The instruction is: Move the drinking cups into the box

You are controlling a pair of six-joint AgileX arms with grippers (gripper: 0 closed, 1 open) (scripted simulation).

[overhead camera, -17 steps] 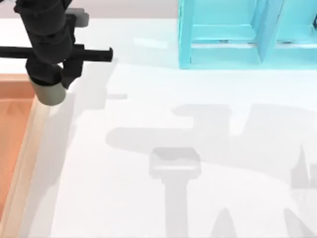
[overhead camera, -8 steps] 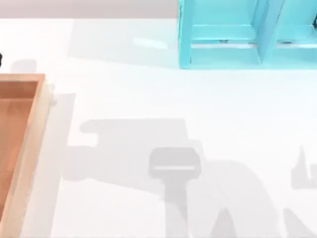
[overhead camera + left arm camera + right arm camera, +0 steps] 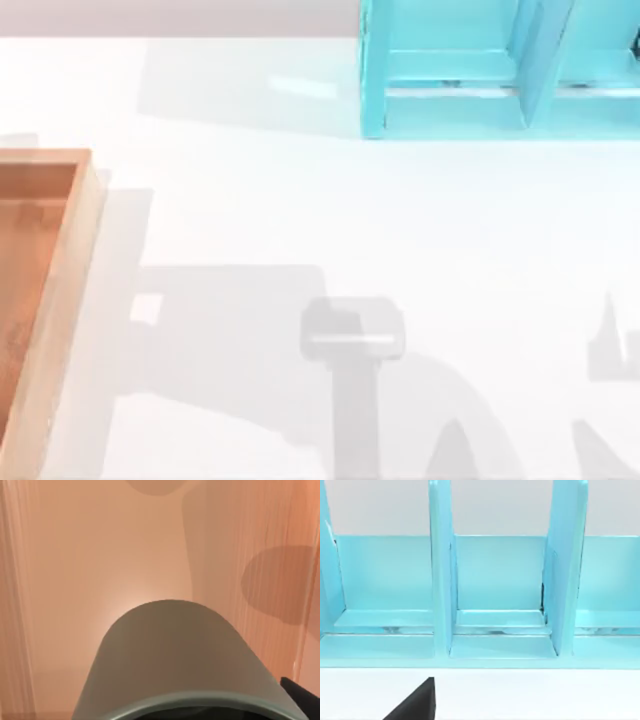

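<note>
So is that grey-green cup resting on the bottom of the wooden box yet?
Cannot tell. The left wrist view shows the olive-grey cup over the box floor, its base hidden.

From above, the box (image 3: 45,300) runs off the left edge, so just its right wall, part of its back wall and a strip of floor can be seen. The cyan shelf frame (image 3: 500,70) is cut by the top and right edges. In the left wrist view the olive-grey cup (image 3: 175,660) sits close up, its mouth cropped away. A dark finger (image 3: 417,702) is cut at the right wrist view's edge.
</note>
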